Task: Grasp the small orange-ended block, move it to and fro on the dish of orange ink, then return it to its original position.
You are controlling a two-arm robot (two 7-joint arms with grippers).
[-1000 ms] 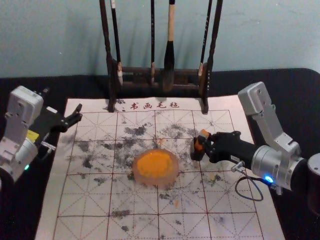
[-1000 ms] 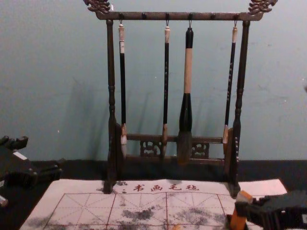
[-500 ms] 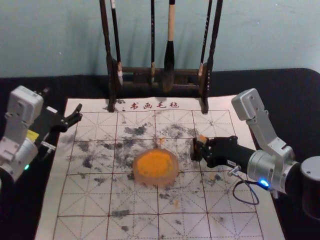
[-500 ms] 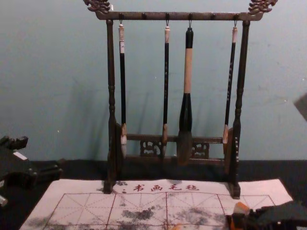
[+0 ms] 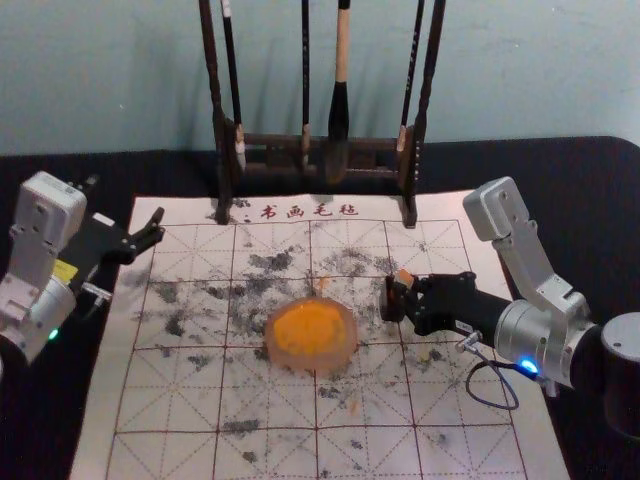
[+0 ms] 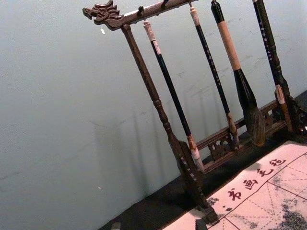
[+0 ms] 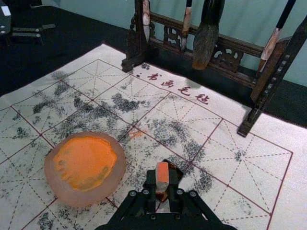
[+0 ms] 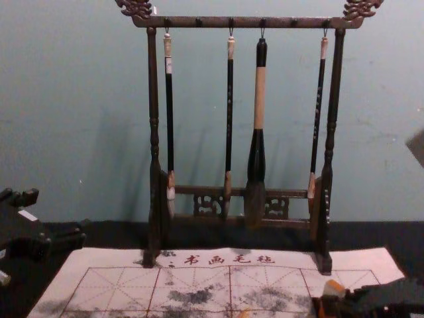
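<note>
Block: a small orange-ended block is pinched by the black right gripper at a dark holder
Progress: inking judged finished, return nearly so; release left
Dish: orange ink is held in a round, pinkish dish, block's eight o'clock
Left gripper: parked wide, dish's ten o'clock
Obstacles: none seen between; dark wooden brush rack is placed beyond, dish's twelve o'clock

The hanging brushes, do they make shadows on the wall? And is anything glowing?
Left wrist view: yes, faint, soft streaks of shadow on the wall beside the brushes; chest view: a dim, smudgy shadow left of the rack; head view: a blue light glows on the right arm, a green light on the left arm.
</note>
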